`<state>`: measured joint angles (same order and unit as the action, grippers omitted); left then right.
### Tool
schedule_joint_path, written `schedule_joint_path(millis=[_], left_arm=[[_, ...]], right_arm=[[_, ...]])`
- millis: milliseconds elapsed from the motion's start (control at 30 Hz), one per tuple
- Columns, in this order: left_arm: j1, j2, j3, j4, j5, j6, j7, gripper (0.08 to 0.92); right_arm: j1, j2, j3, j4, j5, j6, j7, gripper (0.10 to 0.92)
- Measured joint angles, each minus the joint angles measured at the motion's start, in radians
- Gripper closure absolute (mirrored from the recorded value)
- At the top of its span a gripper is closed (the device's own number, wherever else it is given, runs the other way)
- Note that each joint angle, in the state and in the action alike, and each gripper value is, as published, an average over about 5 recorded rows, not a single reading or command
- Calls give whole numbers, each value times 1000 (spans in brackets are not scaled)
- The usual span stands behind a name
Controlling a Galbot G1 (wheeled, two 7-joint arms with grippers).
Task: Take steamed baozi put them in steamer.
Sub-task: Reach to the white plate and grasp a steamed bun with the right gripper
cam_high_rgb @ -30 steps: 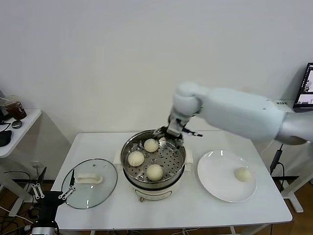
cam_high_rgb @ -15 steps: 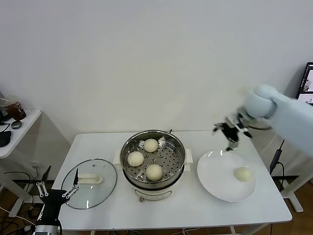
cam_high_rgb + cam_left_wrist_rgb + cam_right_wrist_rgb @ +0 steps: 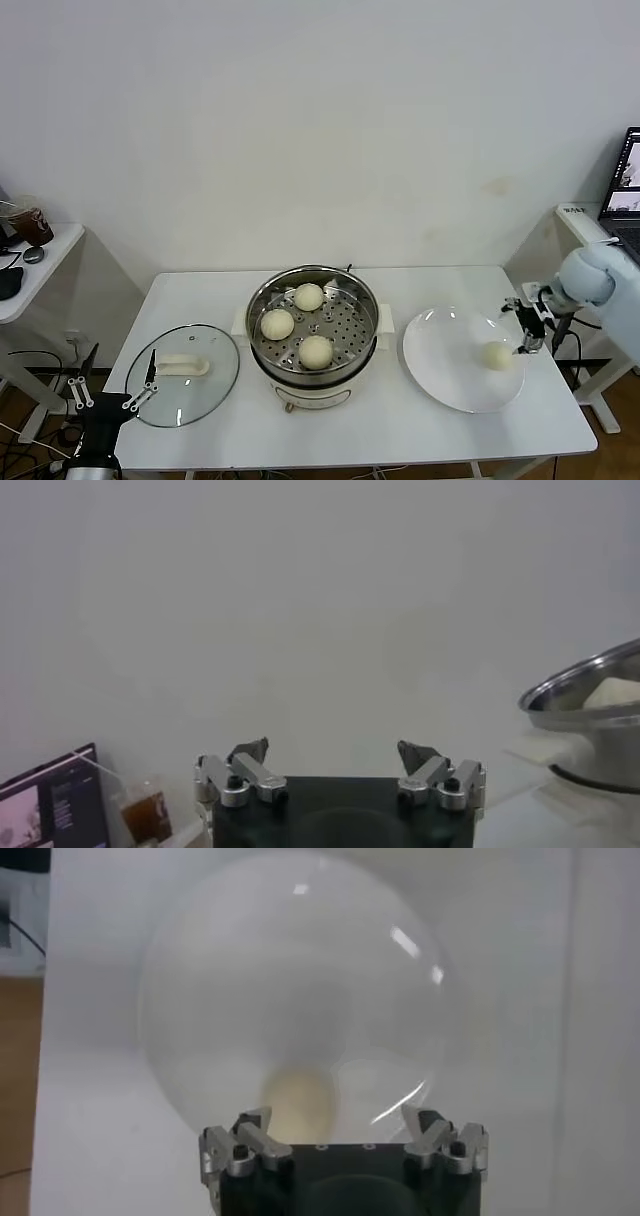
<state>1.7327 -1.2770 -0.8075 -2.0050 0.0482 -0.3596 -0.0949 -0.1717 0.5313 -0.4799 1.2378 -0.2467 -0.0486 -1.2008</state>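
Stainless steel gleams at the centre of the head view, where the steamer (image 3: pixel 313 325) stands on the white table (image 3: pixel 390 420) with its perforated tray showing. Three steamed baozi lie on that tray: one toward the back (image 3: pixel 309 296), one at the left (image 3: pixel 277 323) and one at the front (image 3: pixel 316 351), all apart from one another. The fourth baozi (image 3: pixel 496 355) sits alone on the right-hand part of the white plate (image 3: pixel 440 375), which lies just right of the steamer. The glass lid (image 3: pixel 185 375) rests flat on the table at lower left.

The right gripper (image 3: pixel 531 322) hangs at the right edge of the frame, just above and to the right of the last bun and near the plate's rim, not touching it. In the right wrist view its fingers (image 3: pixel 250 1133) are spread wide with nothing between them, and the bun (image 3: pixel 298 1098) shows just beyond them on the plate (image 3: pixel 200 978). The left gripper (image 3: pixel 108 402) is parked at the bottom left corner, off the table's edge beside the lid; the left wrist view shows its fingers (image 3: pixel 250 752) likewise spread and empty.

By the look of things the job is three-quarters done and the step in hand is the approach to the last bun. The next move calls for bringing the right gripper down so the spread fingers pass on either side of the bun, then closing gently, since soft dough dents easily. After that comes a lift clear of the plate and a carry over the steamer's rim to the bare part of the tray.
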Motion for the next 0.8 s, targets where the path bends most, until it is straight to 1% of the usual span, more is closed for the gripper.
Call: schedule_joint_path(millis=[567, 667, 800], left_arm=[[14, -16, -15, -1, 1, -2, -2, 177], [12, -16, -15, 1, 1, -2, -2, 177], [8, -16, -14, 5, 1, -2, -2, 177]], right_arm=[[-79, 107, 59, -125, -116, 30, 1, 208], [-81, 121, 60, -138, -127, 29, 2, 245], [-83, 137, 60, -148, -139, 25, 2, 335]])
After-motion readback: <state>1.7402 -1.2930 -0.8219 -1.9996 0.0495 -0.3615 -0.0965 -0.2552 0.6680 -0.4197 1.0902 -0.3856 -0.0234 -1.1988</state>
